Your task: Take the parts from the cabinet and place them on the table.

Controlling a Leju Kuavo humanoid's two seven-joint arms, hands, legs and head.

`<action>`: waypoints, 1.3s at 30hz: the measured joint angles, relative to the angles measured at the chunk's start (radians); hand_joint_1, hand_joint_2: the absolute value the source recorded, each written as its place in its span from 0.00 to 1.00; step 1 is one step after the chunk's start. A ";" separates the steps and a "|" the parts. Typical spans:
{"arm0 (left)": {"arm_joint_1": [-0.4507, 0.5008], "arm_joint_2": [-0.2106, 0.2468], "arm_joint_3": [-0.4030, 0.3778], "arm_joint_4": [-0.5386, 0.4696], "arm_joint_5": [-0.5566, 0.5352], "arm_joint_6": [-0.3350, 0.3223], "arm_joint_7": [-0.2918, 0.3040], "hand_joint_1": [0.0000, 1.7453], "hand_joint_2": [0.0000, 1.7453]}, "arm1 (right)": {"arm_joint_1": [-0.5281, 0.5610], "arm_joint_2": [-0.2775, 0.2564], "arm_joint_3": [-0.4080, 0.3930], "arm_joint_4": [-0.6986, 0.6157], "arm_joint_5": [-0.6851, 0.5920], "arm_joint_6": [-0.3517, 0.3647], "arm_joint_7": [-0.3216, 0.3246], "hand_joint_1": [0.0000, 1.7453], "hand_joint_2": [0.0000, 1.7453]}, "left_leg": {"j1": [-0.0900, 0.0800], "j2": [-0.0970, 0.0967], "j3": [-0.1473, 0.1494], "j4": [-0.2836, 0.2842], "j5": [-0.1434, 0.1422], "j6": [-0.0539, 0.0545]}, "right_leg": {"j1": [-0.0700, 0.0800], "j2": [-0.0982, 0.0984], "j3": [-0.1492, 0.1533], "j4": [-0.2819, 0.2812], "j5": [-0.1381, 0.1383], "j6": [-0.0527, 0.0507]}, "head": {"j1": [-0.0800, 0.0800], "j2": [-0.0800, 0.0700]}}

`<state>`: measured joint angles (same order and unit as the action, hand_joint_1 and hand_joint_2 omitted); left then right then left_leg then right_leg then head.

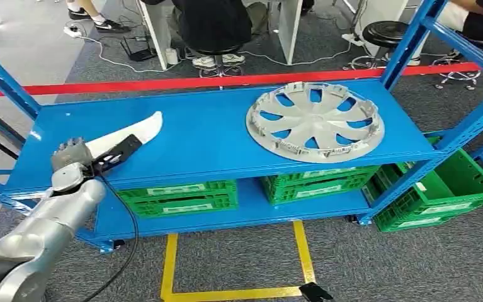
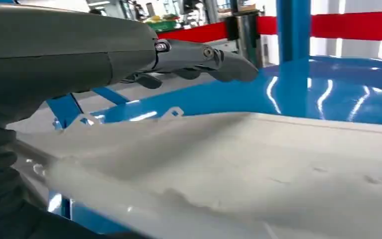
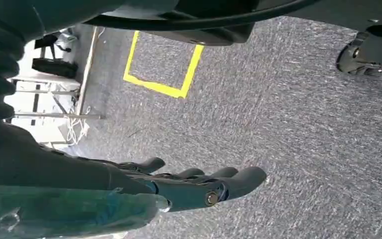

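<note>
A long, curved white plastic trim part lies on the top shelf of the blue metal rack, near its front left corner, its pointed end angled toward the middle of the shelf. The robot's left hand is at the part's near end at the shelf's front edge. In the head view its grey fingers are at the part's left end; in the left wrist view the fingers hang extended just above the pale surface with a gap visible, so whether the hand is actually gripping the part cannot be told.

The part looks light, thin and fairly stiff, with a smooth, probably slippery skin. Being long, it would likely swing or tip if taken only at one end; a hold closer to its middle, pinching across the narrow width, seems safer.

A round silver plastic wheel cover lies flat toward the shelf's right end, well apart from the hand.

The right hand hangs over the grey carpet floor, fingers loosely extended and holding nothing.
</note>
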<state>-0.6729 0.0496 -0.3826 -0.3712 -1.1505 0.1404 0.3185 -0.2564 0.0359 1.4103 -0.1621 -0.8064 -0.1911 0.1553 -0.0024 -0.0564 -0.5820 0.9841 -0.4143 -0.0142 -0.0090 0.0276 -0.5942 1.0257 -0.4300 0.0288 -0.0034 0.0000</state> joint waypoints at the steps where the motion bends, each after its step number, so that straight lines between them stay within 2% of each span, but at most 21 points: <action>1: -0.001 0.003 0.006 0.002 -0.002 0.002 0.000 0.00 1.00 | 0.000 0.001 0.003 0.000 0.000 0.000 0.000 0.00 1.00 | 0.000 0.000 0.000 0.000 0.000 0.000 | 0.000 0.000 0.000 0.000 0.000 0.000 | 0.000 0.000; 9: -0.003 0.013 0.031 0.010 -0.026 0.011 -0.020 0.00 1.00 | -0.003 0.002 0.016 0.000 0.002 0.002 0.000 0.00 1.00 | 0.000 0.000 0.000 0.000 0.001 -0.001 | 0.000 0.000 0.000 0.000 0.000 0.000 | -0.001 0.000; 15: -0.003 0.002 0.050 0.012 -0.037 0.017 -0.083 0.01 1.00 | -0.005 0.002 0.034 0.000 0.011 0.004 -0.008 0.00 1.00 | 0.000 0.000 0.000 0.000 0.001 -0.001 | 0.000 0.000 0.000 0.000 0.000 0.000 | 0.000 0.000; 21: -0.003 -0.011 0.064 0.013 -0.039 0.017 -0.105 0.04 1.00 | -0.006 0.003 0.042 0.000 0.010 0.005 -0.009 0.00 1.00 | 0.000 0.000 0.000 0.000 0.001 -0.001 | 0.000 0.000 0.000 0.000 0.001 0.000 | -0.001 0.000; 26: -0.003 -0.024 0.080 0.013 -0.042 0.016 -0.154 0.05 1.00 | -0.007 0.005 0.048 0.000 0.010 0.006 -0.010 0.00 1.00 | 0.000 0.000 0.000 0.000 0.001 -0.001 | 0.000 0.000 0.000 0.000 0.001 0.000 | 0.000 0.000; 30: -0.002 -0.032 0.088 0.013 -0.042 0.016 -0.200 0.12 1.00 | -0.008 0.005 0.060 0.000 0.011 0.008 -0.014 0.00 1.00 | 0.000 0.000 0.000 0.000 0.001 -0.001 | 0.000 0.000 0.000 0.000 0.001 0.000 | 0.000 0.000; 32: -0.001 -0.035 0.090 0.013 -0.042 0.016 -0.216 0.12 1.00 | -0.009 0.006 0.064 0.000 0.010 0.008 -0.015 0.00 1.00 | 0.000 0.000 0.000 0.000 0.001 -0.001 | 0.000 0.000 0.000 0.000 0.001 0.001 | 0.000 0.000; 39: -0.001 -0.043 0.093 0.013 -0.040 0.014 -0.224 0.12 1.00 | -0.010 0.008 0.064 0.000 0.010 0.010 -0.014 0.00 1.00 | 0.000 0.000 0.000 0.000 0.001 -0.001 | 0.000 0.000 0.000 0.000 0.001 0.001 | 0.000 0.000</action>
<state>-0.6741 0.0069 -0.2895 -0.3586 -1.1910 0.1549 0.0942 -0.2661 0.0443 1.4748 -0.1621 -0.7961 -0.1812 0.1408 -0.0024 -0.0563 -0.5823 0.9842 -0.4134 -0.0154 -0.0090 0.0276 -0.5945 1.0255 -0.4293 0.0294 -0.0038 0.0000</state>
